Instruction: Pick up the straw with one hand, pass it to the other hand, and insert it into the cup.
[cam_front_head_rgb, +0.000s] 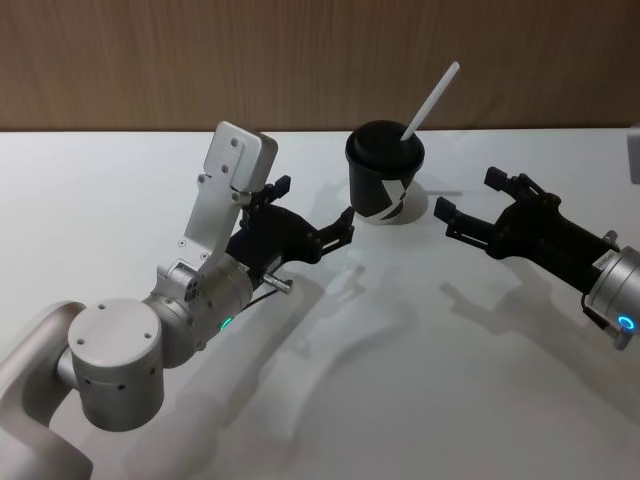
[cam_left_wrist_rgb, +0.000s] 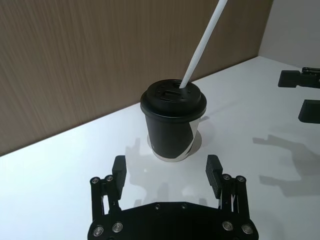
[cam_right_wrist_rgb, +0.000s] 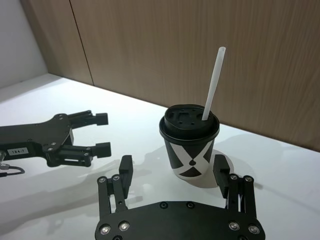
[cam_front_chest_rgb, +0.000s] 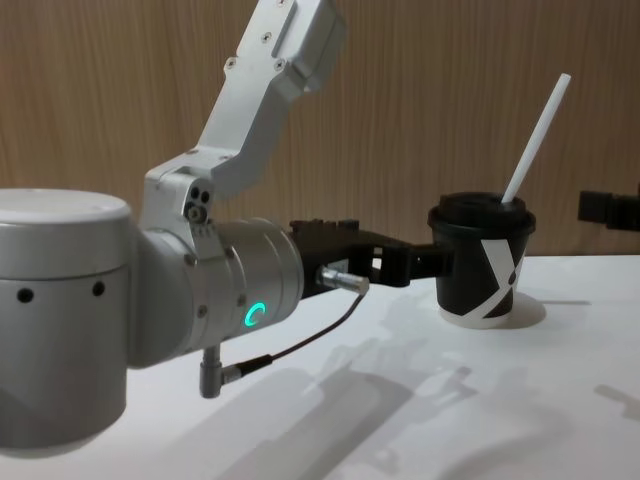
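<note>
Straw (cam_front_head_rgb: 430, 102) stands in cup (cam_front_head_rgb: 384, 178) lid, axis leaning up toward the right. Left hand (cam_front_head_rgb: 322, 222) just beside cup, right hand (cam_front_head_rgb: 468, 205) near opposite side; both open, empty. Insertion judged complete; retreat outward.

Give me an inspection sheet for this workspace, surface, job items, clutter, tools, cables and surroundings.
Surface: white table, shadows on it.
Job's things: straw stands tilted in the lid of the cup; cup upright.
Clutter: nothing seen.
Tools: left tool open, just left of the cup, apart from it; right tool open, to its right, holding nothing.
Cables: thin black cable by the left wrist.
Surroundings: wooden wall behind.
</note>
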